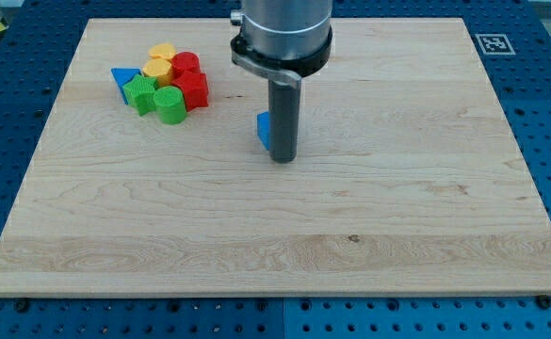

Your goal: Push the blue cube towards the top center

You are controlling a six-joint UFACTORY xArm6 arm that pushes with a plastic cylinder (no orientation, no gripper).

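A wooden board (369,235) lies on a blue pegboard table (548,113), filling most of the view.

Going from the view's left: a cluster of blocks sits at about 10 o'clock from the board's centre, all packed together and touching. Its leftmost piece is a blue triangle (121,79). Just at 4 o'clock of that is a green block (142,93) with a notched, star-like outline. At 12 o'clock of the green block lie two yellow blocks (160,60), rounded, one behind the other. At 5 o'clock of the yellow pair stands a green cylinder (170,105). On the cluster's right side are two red blocks: a rounded one (186,65) at the top and a squarer one (195,90) below it, touching the green cylinder.

Well apart from the cluster, near the board's middle, is the blue cube (265,129). Only its left part shows; the rest is hidden behind the rod (283,118). It lies slightly above the board's centre, at 6 o'clock of the top-centre edge.

My tip (283,158) rests on the board at about 4 o'clock of the cube, right against it or very nearly so; contact cannot be made out. There is no claw on this arm, only the straight dark rod under a grey housing (283,38).

At the board's 1 o'clock corner a printed marker tag (491,42) is fixed.
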